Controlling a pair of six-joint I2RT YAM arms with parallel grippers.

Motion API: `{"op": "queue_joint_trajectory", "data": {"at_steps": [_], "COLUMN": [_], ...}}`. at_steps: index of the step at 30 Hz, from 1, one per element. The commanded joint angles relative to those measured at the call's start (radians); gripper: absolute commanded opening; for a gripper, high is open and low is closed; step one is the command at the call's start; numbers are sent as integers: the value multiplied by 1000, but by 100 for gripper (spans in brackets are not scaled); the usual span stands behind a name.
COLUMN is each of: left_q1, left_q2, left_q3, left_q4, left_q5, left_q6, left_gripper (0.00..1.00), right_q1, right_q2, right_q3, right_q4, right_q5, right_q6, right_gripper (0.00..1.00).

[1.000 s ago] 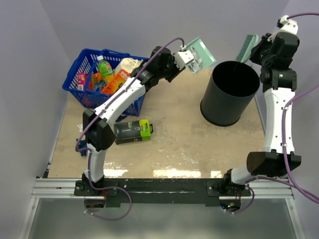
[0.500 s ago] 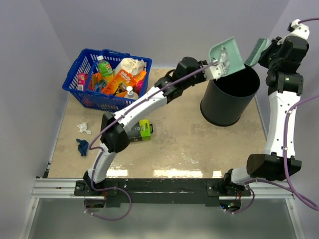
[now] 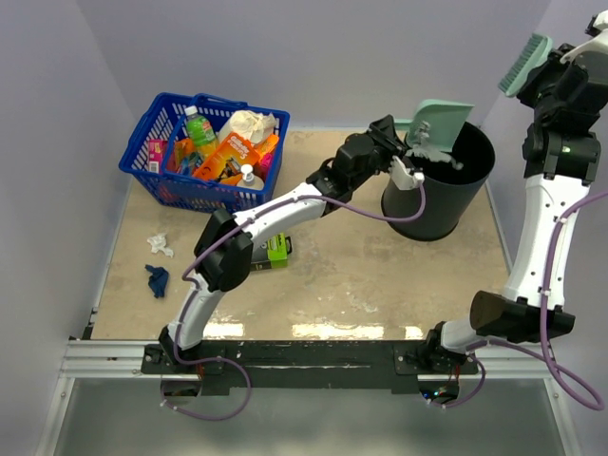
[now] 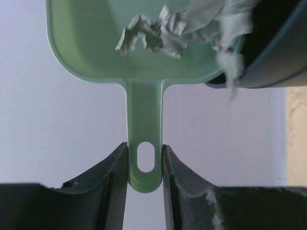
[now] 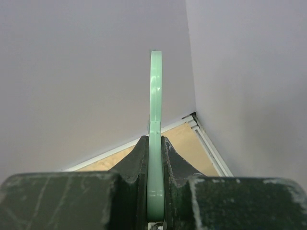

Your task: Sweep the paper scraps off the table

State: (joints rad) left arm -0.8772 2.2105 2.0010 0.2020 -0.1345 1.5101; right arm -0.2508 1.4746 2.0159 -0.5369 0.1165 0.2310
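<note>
My left gripper is shut on the handle of the teal dustpan, which is tipped over the black bin. Whitish-grey paper scraps slide from the pan toward the bin's rim. From above, the dustpan hangs over the bin's far left edge. Two more paper scraps lie on the table at the left: a whitish one and a dark blue one. My right gripper is shut on the teal brush, held high at the far right, its head off to the right of and behind the bin.
A blue basket full of groceries stands at the back left. A green-and-black box lies mid-table, partly under my left arm. Purple walls close in the left, back and right sides.
My left arm swung the dustpan rightward from near the basket to over the bin and tipped it, so scraps are spilling. The right arm lifted the brush higher and to the right.
</note>
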Motion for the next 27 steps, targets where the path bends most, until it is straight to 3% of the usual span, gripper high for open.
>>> {"op": "queue_joint_trajectory", "data": {"at_steps": [1, 9, 11, 12, 13, 16, 19, 24, 26, 27], "left_q1": [3, 3, 6, 7, 12, 58, 61, 112, 173, 202], "left_q2": [-34, -55, -61, -81, -103, -244, -388, -702, -767, -820], "left_q3": [25, 71, 99, 138, 157, 157, 130, -178, -258, -277], "left_q4": [298, 346, 306, 237, 182, -71, -321, -381, -389, -401], "left_q5": [13, -53, -111, -135, -164, -65, -2, 6, -25, -27], "left_q6": [142, -72, -207, -281, -456, -772, -917, -935, -924, -929], "left_gripper": [0, 0, 0, 0, 0, 0, 0, 0, 0, 0], "right_q1": [-2, -2, -2, -2, -4, -2, 2, 82, 178, 206], "right_q2": [3, 6, 10, 12, 15, 21, 30, 33, 27, 24], "right_q3": [12, 3, 7, 9, 9, 10, 15, -5, -37, -52], "right_q4": [38, 41, 43, 45, 46, 57, 69, 80, 69, 65], "right_q5": [3, -32, -57, -69, -108, -199, -343, -481, -515, -605], "right_q6": [8, 31, 37, 42, 42, 28, 31, -25, -108, -131], "right_gripper": [0, 0, 0, 0, 0, 0, 0, 0, 0, 0]}}
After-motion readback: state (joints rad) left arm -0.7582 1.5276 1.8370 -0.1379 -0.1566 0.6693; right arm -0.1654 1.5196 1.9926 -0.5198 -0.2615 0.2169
